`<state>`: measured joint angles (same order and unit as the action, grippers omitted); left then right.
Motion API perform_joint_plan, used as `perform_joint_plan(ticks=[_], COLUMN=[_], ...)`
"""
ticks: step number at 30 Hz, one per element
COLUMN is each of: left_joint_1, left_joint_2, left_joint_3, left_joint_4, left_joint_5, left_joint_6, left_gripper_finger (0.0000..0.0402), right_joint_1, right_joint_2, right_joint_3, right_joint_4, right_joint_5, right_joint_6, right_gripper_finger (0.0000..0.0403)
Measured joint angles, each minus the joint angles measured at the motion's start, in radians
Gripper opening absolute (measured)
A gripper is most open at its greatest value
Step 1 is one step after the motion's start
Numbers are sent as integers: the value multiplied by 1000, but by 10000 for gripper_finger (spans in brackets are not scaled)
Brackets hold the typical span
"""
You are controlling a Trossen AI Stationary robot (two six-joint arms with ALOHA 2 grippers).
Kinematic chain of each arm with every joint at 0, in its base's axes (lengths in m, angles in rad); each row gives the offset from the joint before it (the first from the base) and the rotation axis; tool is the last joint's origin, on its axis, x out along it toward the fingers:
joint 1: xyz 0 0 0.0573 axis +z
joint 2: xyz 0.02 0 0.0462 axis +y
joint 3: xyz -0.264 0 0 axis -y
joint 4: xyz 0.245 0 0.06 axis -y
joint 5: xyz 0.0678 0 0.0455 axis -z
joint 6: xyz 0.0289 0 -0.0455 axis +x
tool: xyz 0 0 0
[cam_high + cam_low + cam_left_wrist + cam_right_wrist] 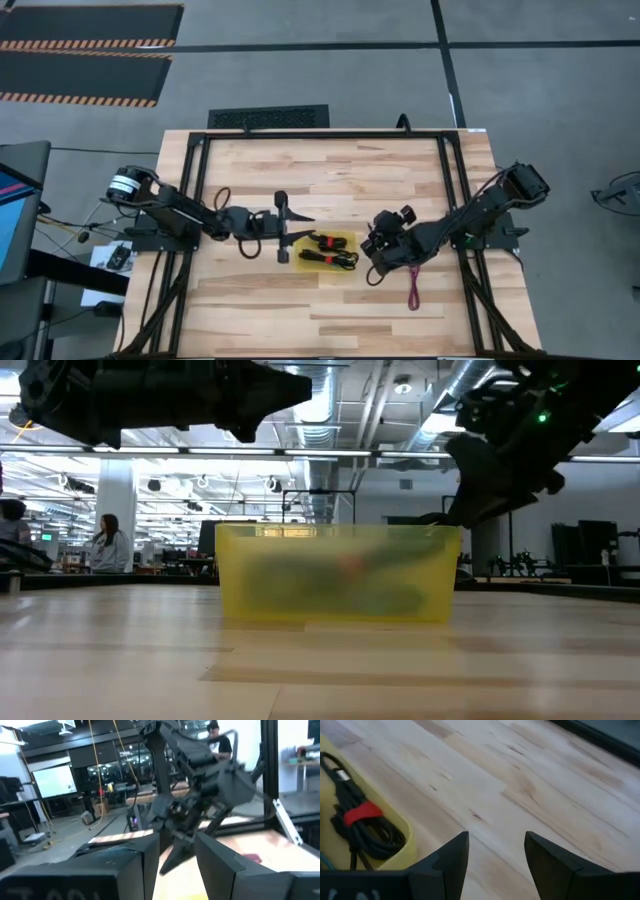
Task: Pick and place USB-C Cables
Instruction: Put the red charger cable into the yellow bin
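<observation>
A flat yellow tray [345,237] sits mid-table and holds two black USB-C cable bundles [328,250], each with a red band. In the right wrist view one black bundle [365,832] lies in the tray [407,847]. A magenta cable [413,288] lies on the wood under the right forearm. My right gripper [372,248] hovers just right of the tray, open [497,852], with bare table between its fingers. My left gripper [300,224] hangs just left of the tray, open [177,857], and faces the right arm. The low view shows the tray [338,575] resting on its base.
A black metal frame [320,135] runs along the far edge and down both sides of the wooden table. Open wood lies toward the near edge [300,315]. People [108,542] stand in the room far beyond the table.
</observation>
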<state>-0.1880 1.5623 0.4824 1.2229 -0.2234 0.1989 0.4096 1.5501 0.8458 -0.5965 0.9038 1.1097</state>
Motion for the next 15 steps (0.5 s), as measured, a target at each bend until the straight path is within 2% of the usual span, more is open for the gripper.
perform_joint_plan(ticks=[5,9,15], left_joint_1=[33,54,72], left_joint_2=[0,0,1], left_joint_3=[0,0,0], left_joint_4=[-46,-64,-146], left_joint_5=[-10,-12,-25], left_joint_6=[-9,-46,-23], left_gripper_finger=[116,116,116], right_joint_1=[4,-12,-13], right_joint_2=[0,0,0], right_joint_3=[2,2,2], right_joint_4=[-61,-118,-188], right_joint_5=[-15,-151,-383], right_joint_6=[-1,11,66], right_gripper_finger=[216,216,216])
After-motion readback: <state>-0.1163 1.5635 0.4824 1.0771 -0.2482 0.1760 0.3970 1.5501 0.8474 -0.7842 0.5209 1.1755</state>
